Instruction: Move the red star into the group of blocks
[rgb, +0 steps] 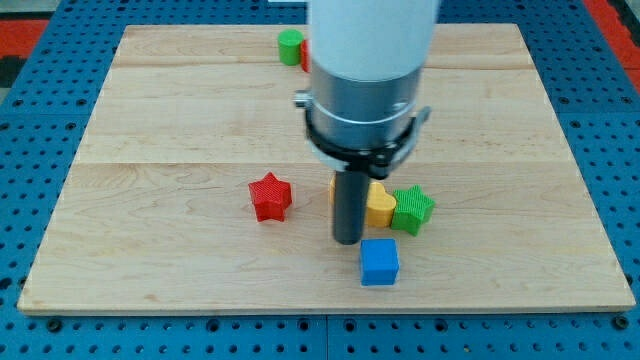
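The red star lies on the wooden board, left of centre toward the view's bottom. My tip is to the star's right, a short gap away, not touching it. Just right of the rod sits a group: a yellow heart-shaped block, a green star and an orange block mostly hidden behind the rod. A blue cube lies just below and right of my tip.
A green block and a red block, partly hidden by the arm's body, sit near the board's top edge. The board rests on a blue pegboard surface.
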